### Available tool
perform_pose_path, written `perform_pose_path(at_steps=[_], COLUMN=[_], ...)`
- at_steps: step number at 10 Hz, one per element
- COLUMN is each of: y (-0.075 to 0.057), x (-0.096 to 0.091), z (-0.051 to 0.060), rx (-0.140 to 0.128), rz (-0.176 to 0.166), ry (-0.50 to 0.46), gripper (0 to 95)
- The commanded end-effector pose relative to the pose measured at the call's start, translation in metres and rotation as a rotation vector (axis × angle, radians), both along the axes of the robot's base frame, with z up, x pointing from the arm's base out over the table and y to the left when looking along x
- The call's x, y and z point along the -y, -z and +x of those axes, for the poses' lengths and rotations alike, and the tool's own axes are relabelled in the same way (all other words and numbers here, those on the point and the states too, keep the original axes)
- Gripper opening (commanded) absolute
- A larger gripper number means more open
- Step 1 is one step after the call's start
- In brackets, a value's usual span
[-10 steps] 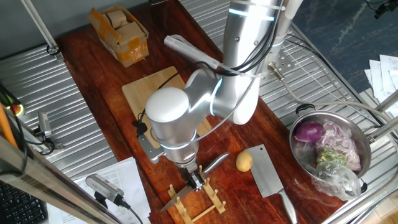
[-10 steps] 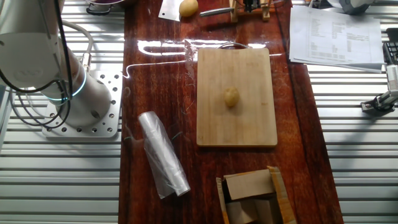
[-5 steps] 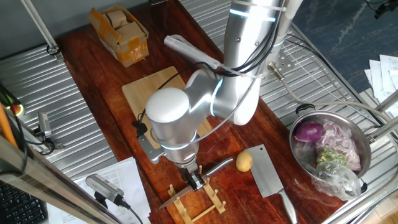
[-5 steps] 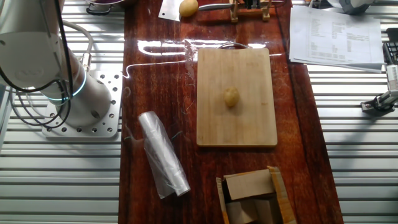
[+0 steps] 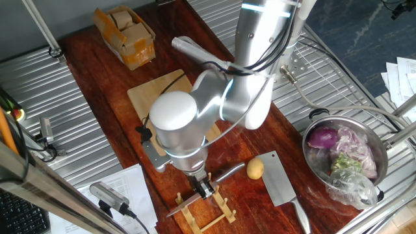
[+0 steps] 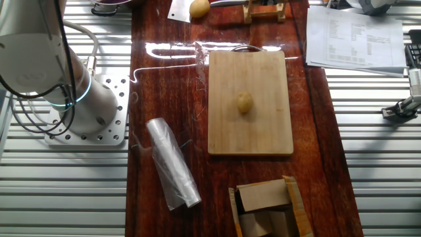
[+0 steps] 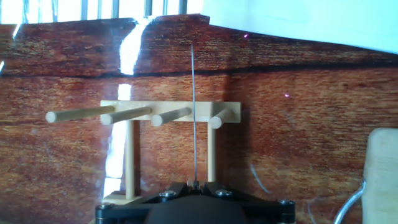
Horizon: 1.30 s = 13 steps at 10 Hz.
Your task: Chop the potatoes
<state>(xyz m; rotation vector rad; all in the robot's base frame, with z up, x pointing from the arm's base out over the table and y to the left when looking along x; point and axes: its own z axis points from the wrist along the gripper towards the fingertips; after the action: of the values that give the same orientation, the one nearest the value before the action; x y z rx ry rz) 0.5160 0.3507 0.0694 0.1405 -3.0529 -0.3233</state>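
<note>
One potato [image 6: 245, 102] lies in the middle of the bamboo cutting board [image 6: 250, 141]. A second potato [image 5: 255, 169] rests on the dark wooden tabletop beside the cleaver [image 5: 281, 185]. My gripper [image 5: 205, 189] hangs over the small wooden dowel rack [image 5: 209, 213] and is shut on a knife [image 5: 226, 173]. The knife's metal handle points toward the loose potato. In the hand view its thin blade [image 7: 194, 112] runs edge-on from my gripper [image 7: 196, 185] out across the rack's pegs [image 7: 163, 117].
A steel bowl [image 5: 311, 133] with purple onion pieces stands at the right. A cardboard box [image 5: 125, 36] sits at the far end of the tabletop, and a roll of clear plastic [image 6: 172, 163] lies beside the board. Papers [image 6: 355, 33] lie on the metal rack surface.
The knife has shifted a little in my gripper's hold; its handle has slid out of the top edge of the other fixed view. The potatoes have not moved.
</note>
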Motion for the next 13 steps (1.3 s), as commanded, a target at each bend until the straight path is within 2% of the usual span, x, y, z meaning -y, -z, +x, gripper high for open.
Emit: perform_pose_path(at_steps=[1, 2, 4, 8, 12, 13], y=[-0.014, -0.020, -0.044, -0.045, -0.045, -0.045], x=[0.002, 0.004, 0.013, 0.013, 0.013, 0.013], z=[0.000, -0.001, -0.007, -0.007, -0.007, -0.007], rx=[-0.020, -0.025, -0.035, -0.030, -0.013, -0.022], rz=[-0.006, -0.007, 0.002, -0.018, -0.027, -0.032], ry=[-0.003, -0.005, -0.020, -0.013, 0.020, 0.016], gripper=[0.0, 0.0, 0.0, 0.0, 0.0, 0.0])
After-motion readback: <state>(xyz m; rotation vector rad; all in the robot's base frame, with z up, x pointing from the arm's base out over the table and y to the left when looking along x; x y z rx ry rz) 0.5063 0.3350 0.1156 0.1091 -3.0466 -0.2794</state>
